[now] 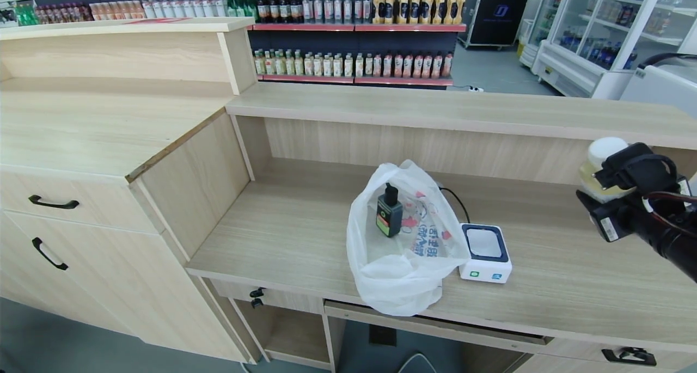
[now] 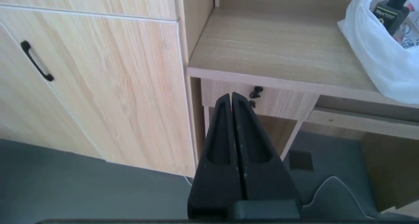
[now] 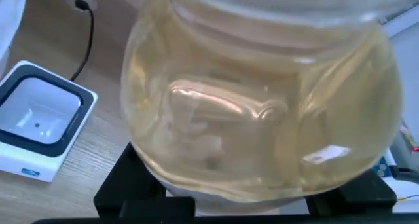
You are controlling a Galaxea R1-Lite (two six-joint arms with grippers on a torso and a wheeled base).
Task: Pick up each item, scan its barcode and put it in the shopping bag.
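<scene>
My right gripper (image 1: 615,185) is shut on a clear jar (image 1: 598,169) with a white lid and pale yellow contents, held in the air at the counter's right end. Up close, the jar (image 3: 262,112) hangs above and beside the white barcode scanner (image 3: 36,122). The scanner (image 1: 485,251) sits on the wooden counter (image 1: 294,226), touching the right side of the white shopping bag (image 1: 400,253). A dark bottle with a black pump top (image 1: 389,212) lies inside the bag. My left gripper (image 2: 232,112) is shut with nothing in it, low beside the counter's front edge.
A black cable (image 1: 454,199) runs from the scanner toward the back wall. A taller cabinet with black drawer handles (image 1: 53,203) stands to the left. A raised ledge (image 1: 463,111) borders the counter's far side. Shelves of bottled drinks (image 1: 354,65) stand behind.
</scene>
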